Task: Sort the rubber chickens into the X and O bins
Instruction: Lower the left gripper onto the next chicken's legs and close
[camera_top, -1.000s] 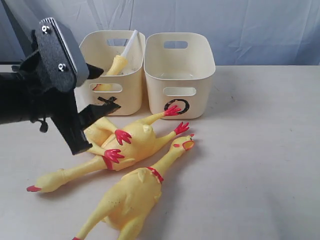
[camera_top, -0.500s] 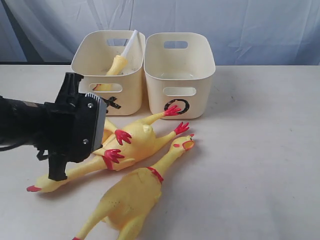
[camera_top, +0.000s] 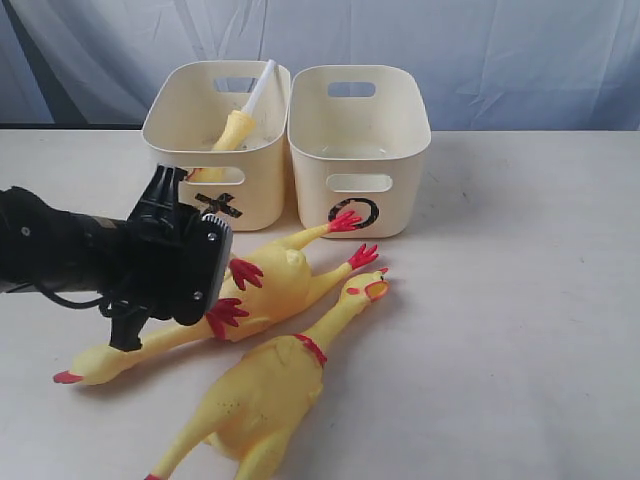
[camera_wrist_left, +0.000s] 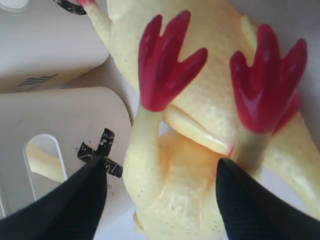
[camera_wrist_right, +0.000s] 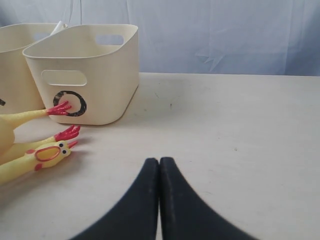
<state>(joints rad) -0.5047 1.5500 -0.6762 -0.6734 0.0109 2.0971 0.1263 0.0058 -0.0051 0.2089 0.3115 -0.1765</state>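
Observation:
The X bin (camera_top: 215, 150) and the O bin (camera_top: 358, 150) stand side by side at the back. Rubber chickens lie in front of them. My left gripper (camera_wrist_left: 162, 167) is open low in front of the X bin, its fingers (camera_wrist_left: 75, 200) on either side of one chicken's body (camera_wrist_left: 175, 200). That chicken's red feet (camera_wrist_left: 160, 65) rest on a second chicken (camera_top: 285, 280). A third chicken (camera_top: 260, 390) lies nearer the front. In the exterior view the left gripper (camera_top: 200, 275) hides the straddled body. My right gripper (camera_wrist_right: 159, 162) is shut and empty above bare table.
A yellow chicken part (camera_top: 232, 130) and a white stick (camera_top: 258, 90) poke out of the X bin. The O bin (camera_wrist_right: 85, 70) looks empty from the exterior view. A blue-grey cloth (camera_top: 480, 60) hangs behind the table (camera_top: 520, 330).
My left arm has come down from high at the left, so the open gripper now straddles the chicken in front of the X bin. The chickens have not moved.

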